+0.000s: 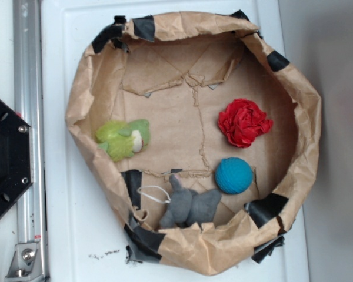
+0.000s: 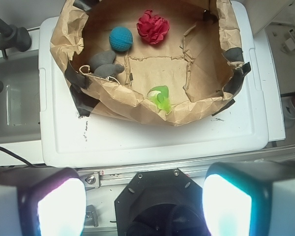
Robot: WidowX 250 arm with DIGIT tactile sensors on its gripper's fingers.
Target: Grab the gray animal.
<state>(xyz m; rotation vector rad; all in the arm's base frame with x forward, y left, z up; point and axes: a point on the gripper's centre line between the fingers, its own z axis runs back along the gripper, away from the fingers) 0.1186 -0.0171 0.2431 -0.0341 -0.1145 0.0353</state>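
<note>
Gripper in wrist view only.

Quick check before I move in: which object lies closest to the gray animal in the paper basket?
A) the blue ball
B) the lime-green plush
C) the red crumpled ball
A: in the exterior view the blue ball sits just beside the gray animal; the other two lie farther off.

Both overhead (wrist higher), shared bin

There are no words, numbers, labels or signs to read on anything in these two pictures.
</note>
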